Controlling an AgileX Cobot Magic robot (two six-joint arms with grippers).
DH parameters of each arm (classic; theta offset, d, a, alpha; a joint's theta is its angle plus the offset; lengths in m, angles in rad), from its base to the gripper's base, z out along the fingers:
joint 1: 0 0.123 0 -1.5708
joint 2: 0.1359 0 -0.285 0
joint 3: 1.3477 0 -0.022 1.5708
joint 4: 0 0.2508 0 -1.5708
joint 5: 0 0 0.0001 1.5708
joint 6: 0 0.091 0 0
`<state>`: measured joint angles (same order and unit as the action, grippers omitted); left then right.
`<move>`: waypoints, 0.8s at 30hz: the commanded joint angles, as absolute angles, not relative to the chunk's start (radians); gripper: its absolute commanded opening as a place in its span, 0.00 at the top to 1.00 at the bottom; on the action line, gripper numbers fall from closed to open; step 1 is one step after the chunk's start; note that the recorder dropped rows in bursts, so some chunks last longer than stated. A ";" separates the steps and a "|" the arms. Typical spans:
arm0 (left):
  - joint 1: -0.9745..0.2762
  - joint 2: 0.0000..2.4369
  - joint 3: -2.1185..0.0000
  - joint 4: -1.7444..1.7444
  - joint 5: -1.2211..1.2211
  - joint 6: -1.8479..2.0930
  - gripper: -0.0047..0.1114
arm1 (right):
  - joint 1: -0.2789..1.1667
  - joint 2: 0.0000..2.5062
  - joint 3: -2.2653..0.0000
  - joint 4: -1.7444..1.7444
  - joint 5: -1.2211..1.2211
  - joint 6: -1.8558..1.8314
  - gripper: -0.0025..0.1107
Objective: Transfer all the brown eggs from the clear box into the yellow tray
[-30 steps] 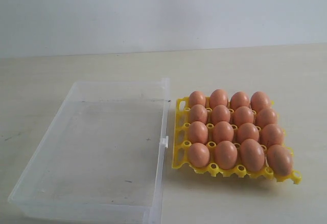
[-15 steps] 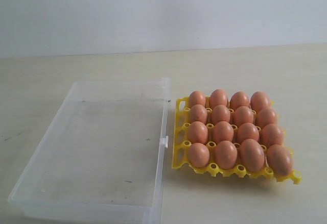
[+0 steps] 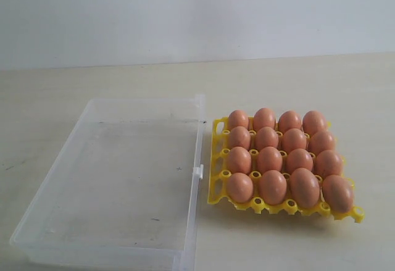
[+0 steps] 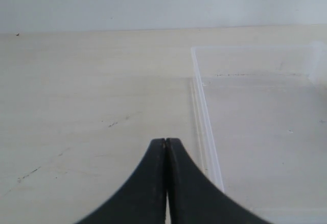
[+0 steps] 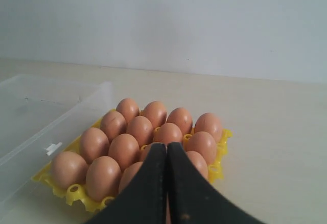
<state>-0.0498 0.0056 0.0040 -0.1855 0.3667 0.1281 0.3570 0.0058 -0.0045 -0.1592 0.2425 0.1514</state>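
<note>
Several brown eggs (image 3: 270,159) fill the cups of the yellow tray (image 3: 216,163), which sits just right of the clear box (image 3: 199,135). No egg lies in the clear box in the exterior view. Neither arm shows in the exterior view. In the left wrist view my left gripper (image 4: 165,141) is shut with nothing in it, beside the clear box's (image 4: 204,127) wall. In the right wrist view my right gripper (image 5: 166,145) is shut and empty, in front of the brown eggs (image 5: 124,149) in the yellow tray (image 5: 217,159).
The pale wooden table (image 3: 308,86) runs back to a plain white wall (image 3: 197,12). A small latch (image 3: 199,171) juts from the clear box's side toward the tray.
</note>
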 commanded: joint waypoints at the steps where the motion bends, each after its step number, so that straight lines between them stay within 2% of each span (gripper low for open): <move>1: -0.049 0.000 0.000 -0.188 0.357 0.131 0.96 | 0.353 0.000 0.000 -0.085 0.244 0.070 0.98; 24: -0.049 0.000 0.000 -0.188 0.357 0.131 0.96 | 0.353 0.000 0.000 -0.077 0.242 0.035 0.98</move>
<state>-0.0498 0.0056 0.0040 -0.1855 0.3667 0.1281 0.3570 0.0058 -0.0045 -0.0769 0.2444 0.0334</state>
